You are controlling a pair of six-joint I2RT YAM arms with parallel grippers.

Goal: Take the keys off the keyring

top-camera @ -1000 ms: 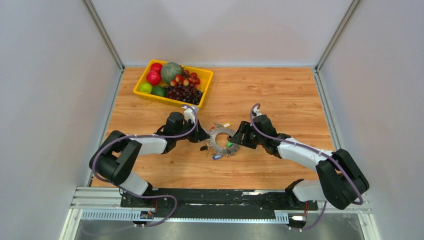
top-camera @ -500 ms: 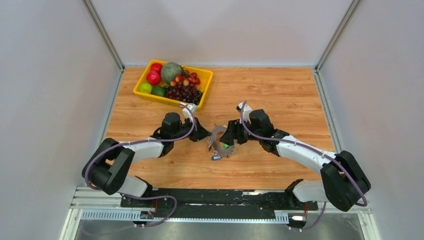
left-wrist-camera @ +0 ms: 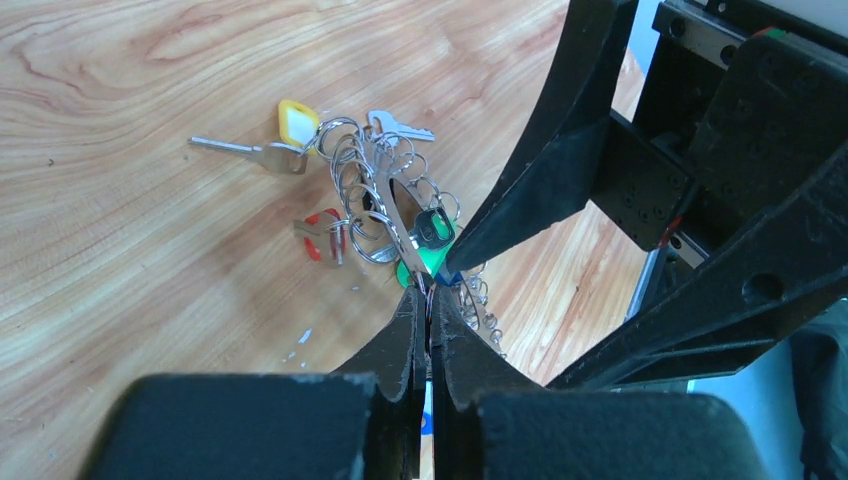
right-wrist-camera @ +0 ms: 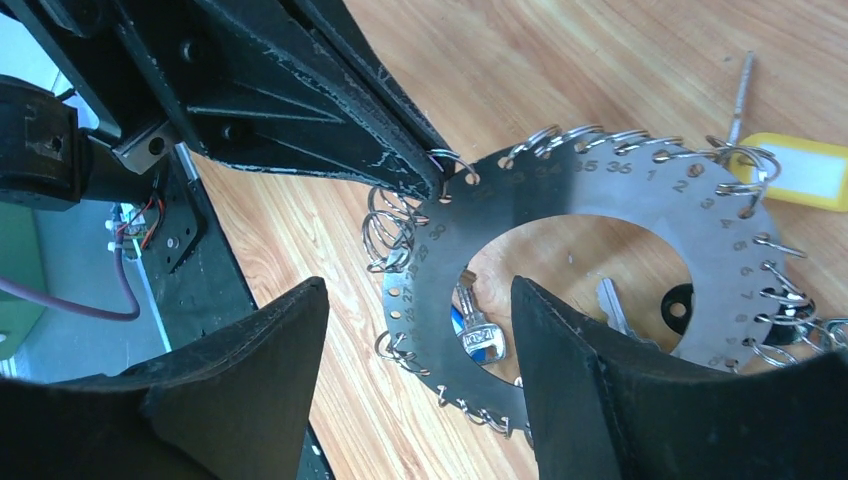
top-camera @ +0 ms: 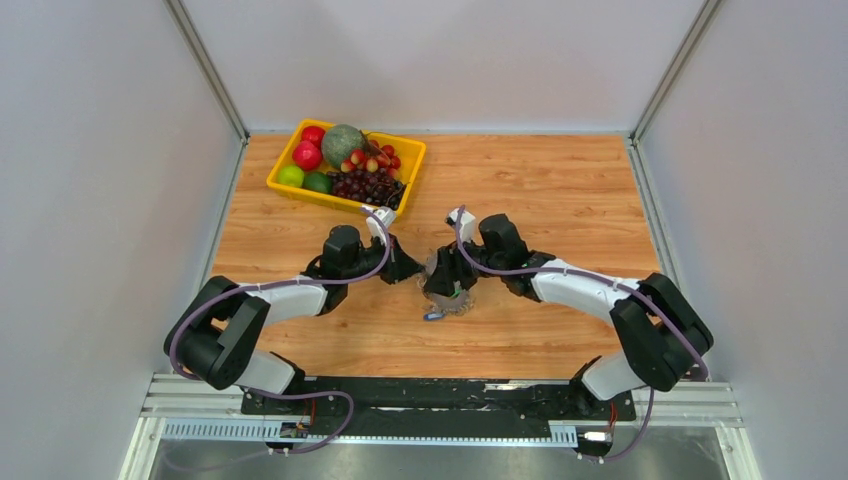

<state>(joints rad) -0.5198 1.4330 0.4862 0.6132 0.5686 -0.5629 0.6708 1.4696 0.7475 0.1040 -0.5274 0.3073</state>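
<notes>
Black plastic fingers of the left gripper are pressed together on the rim of the keyring, pinching the thin metal plate right beside one of its edge holes. The right gripper hangs just in front of the same ring. Its fingers are apart, one on either side of the near stretch of rim, and they are clamped on nothing.

The keyring sits near the middle of the worktop, between the two grippers. Its pinched side looks raised, though I cannot tell how far the rest lifts off the wood. Small wire rings hang around its rim, and the keys hang from these. A yellow-headed key lies flat beyond the ring, red, green and black heads crowd closer in, and one silvery key shows through the open centre.

The ring is stiff, flat and probably slick, so a pinch on a bare stretch of rim between holes should steady it well. The keys are light and loose and will likely swing. The coloured plastic head is probably the surest place to take one, since the blade is narrow and smooth. The wire rings look springy and may resist coming off.
</notes>
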